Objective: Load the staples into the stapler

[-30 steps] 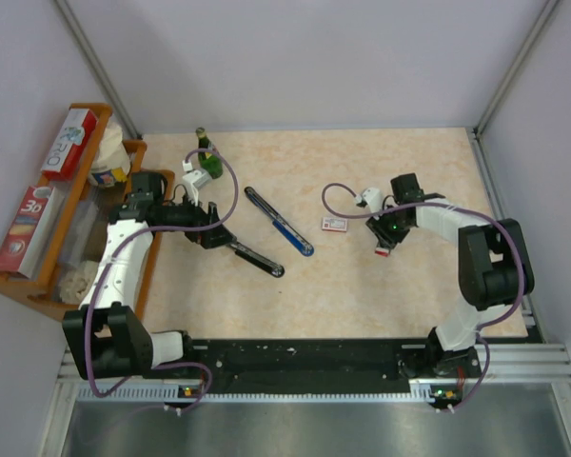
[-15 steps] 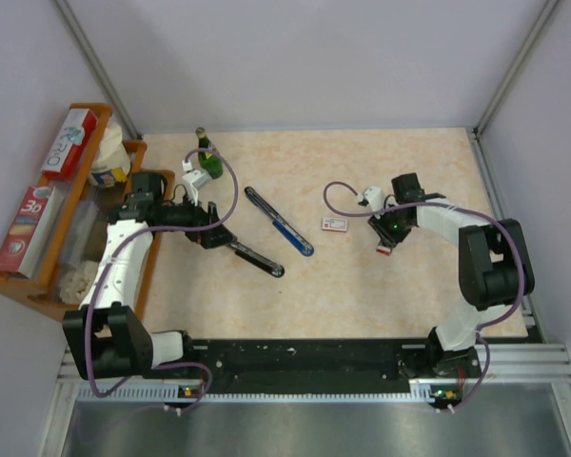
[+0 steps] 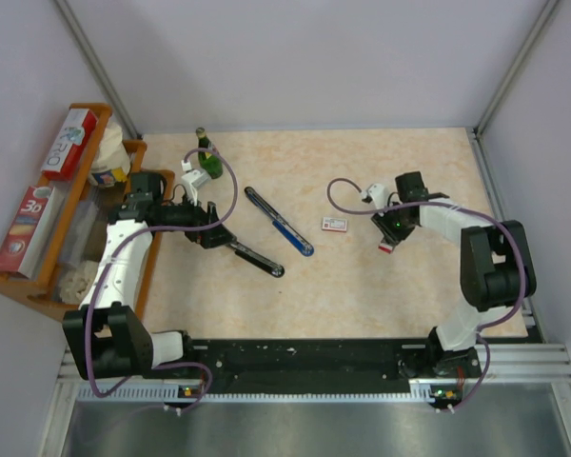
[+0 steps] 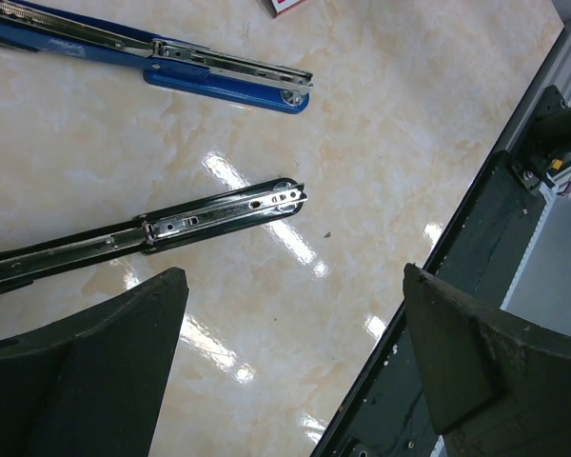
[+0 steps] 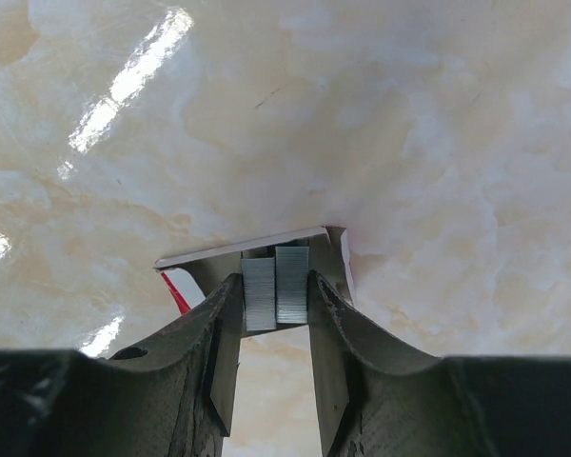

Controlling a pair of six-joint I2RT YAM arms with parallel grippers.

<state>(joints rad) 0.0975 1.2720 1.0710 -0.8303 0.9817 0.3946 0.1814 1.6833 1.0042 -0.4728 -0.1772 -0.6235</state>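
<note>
Two long staplers lie open at mid-table: a blue one (image 3: 279,222) (image 4: 171,62) and a black one, each with a chrome rail (image 3: 257,259) (image 4: 171,227). My left gripper (image 3: 219,238) (image 4: 295,314) stands wide open just left of the black stapler, with nothing between its fingers. A small white box with a red label (image 3: 334,225) lies right of the blue stapler. My right gripper (image 3: 386,240) (image 5: 274,286) is low over the table, shut on two silver strips of staples (image 5: 276,284). The strips sit in a small grey and red tray (image 5: 257,255).
A wooden rack (image 3: 38,271) with boxes and a jar stands along the left edge. A green bottle (image 3: 205,145) stands behind my left arm. The black base rail (image 3: 305,357) (image 4: 514,190) runs along the near edge.
My right gripper's jaws have narrowed onto the staples and its wrist has shifted slightly to the right. The left arm has not moved.
</note>
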